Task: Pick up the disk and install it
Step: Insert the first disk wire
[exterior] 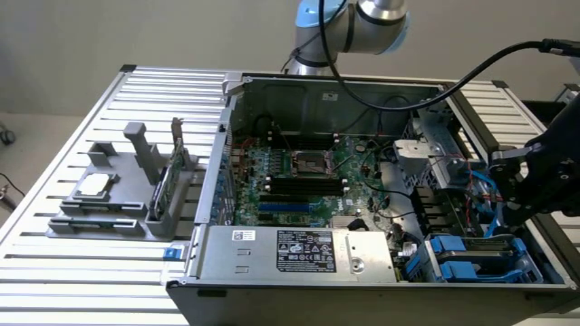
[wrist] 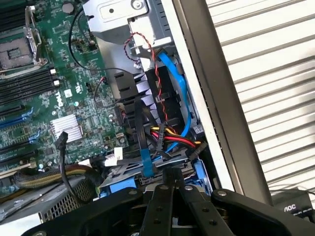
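gripper (wrist: 172, 173): hovering just above the disk (exterior: 477, 255), fingers (wrist: 161, 206) pressing together, gripping nothing | disk: lying in its blue frame at a corner of the computer case (exterior: 363, 307), beside the power supply (exterior: 308, 250)

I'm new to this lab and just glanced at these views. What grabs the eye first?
An open computer case on the slatted table, its green motherboard bare. At the exterior view's right, the black gripper hangs shut above a blue drive frame in the case's drive bay.
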Action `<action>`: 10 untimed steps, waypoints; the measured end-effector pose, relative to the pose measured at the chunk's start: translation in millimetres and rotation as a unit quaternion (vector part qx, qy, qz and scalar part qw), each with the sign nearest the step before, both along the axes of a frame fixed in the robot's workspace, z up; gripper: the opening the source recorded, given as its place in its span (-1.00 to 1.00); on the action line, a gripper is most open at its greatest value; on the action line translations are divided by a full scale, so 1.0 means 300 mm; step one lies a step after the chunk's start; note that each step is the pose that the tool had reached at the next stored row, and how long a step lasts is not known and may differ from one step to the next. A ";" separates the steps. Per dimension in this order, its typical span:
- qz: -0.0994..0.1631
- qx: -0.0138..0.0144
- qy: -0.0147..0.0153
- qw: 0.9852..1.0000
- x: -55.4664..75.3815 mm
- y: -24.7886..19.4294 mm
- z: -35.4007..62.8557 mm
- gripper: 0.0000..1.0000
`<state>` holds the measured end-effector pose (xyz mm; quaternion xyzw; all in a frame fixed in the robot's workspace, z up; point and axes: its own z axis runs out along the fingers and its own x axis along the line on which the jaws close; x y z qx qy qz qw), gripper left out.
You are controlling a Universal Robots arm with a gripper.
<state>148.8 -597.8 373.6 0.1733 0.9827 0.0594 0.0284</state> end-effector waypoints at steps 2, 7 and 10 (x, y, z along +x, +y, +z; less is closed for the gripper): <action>-0.013 0.001 0.000 1.000 0.000 0.000 -0.002 -0.79; -0.049 0.004 0.000 0.999 0.000 0.000 -0.007 -0.79; -0.070 0.005 0.000 0.998 0.000 0.000 -0.011 -0.79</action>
